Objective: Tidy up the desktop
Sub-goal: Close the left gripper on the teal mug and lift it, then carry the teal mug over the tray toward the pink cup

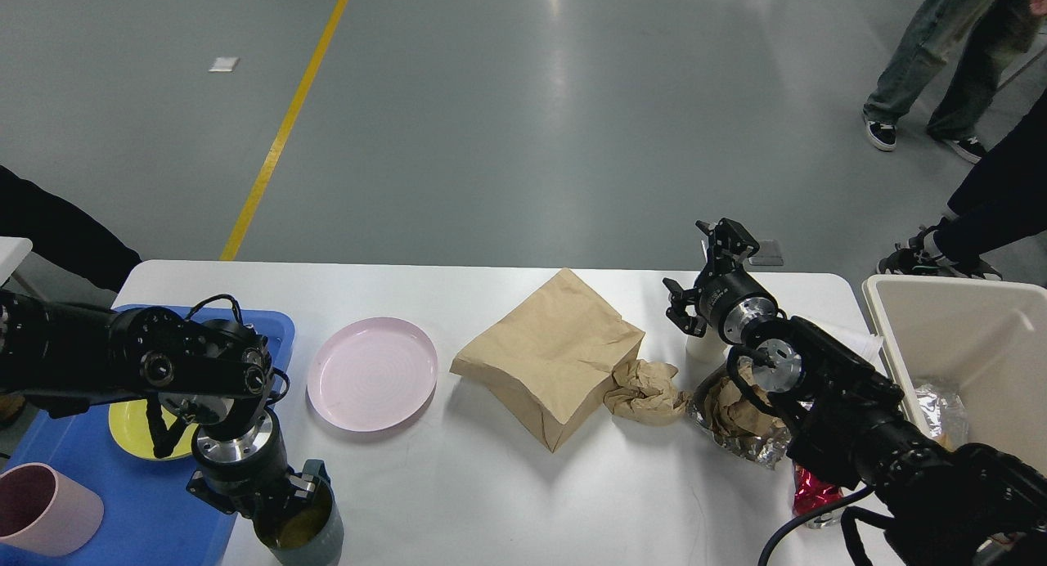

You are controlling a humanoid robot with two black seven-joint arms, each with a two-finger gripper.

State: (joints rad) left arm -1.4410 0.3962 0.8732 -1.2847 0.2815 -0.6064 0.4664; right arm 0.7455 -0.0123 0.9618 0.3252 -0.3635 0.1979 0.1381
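Observation:
The white desktop spans the view. My left gripper points down at the front left edge and is shut on the rim of a dark grey-green cup. My right gripper is open and empty, raised near the table's far right, just above a small white cup. On the desktop lie a pink plate, a brown paper bag, crumpled brown paper, a foil wrapper with brown paper and a red wrapper, partly hidden by my right arm.
A blue tray at the left holds a yellow plate and a pink cup. A beige bin at the right holds foil. People's legs stand beyond the far right corner.

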